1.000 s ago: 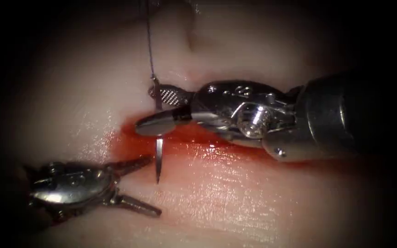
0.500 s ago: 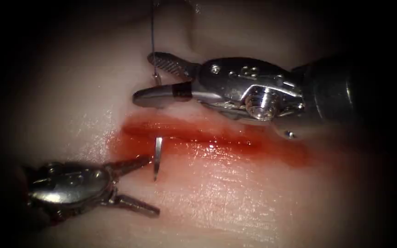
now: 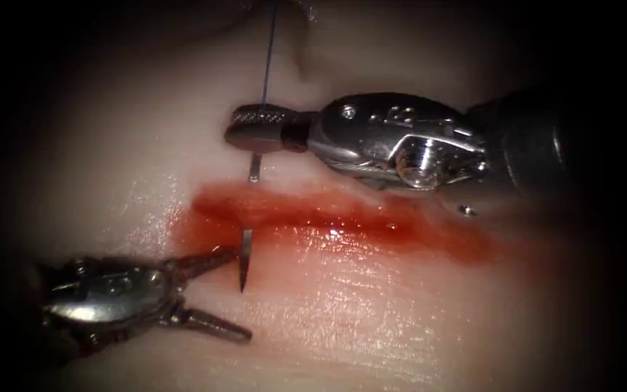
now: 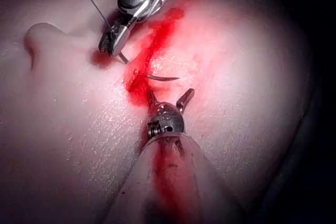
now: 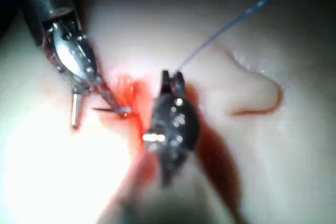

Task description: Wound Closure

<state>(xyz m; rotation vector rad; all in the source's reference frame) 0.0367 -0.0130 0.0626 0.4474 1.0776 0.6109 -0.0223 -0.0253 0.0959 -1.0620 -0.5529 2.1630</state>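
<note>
needle through both edges of the cut — right end effector clamped on its tail end

Near: left end effector jaws apart, holding nothing, one jaw tip just beside the needle point standing out of the tissue. Red fluid along the cut. Far side: right end effector grips the needle near its swaged end — thread runs up from there

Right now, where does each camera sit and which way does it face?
Endoscope: above, in front, facing the cut; right tool grips the needle at its thread end, left tool open, empty.
Left wrist: along its shaft, at its open jaws.
Right wrist: along its shaft, at its shut jaws.
Shared: needle through the tissue.
</note>
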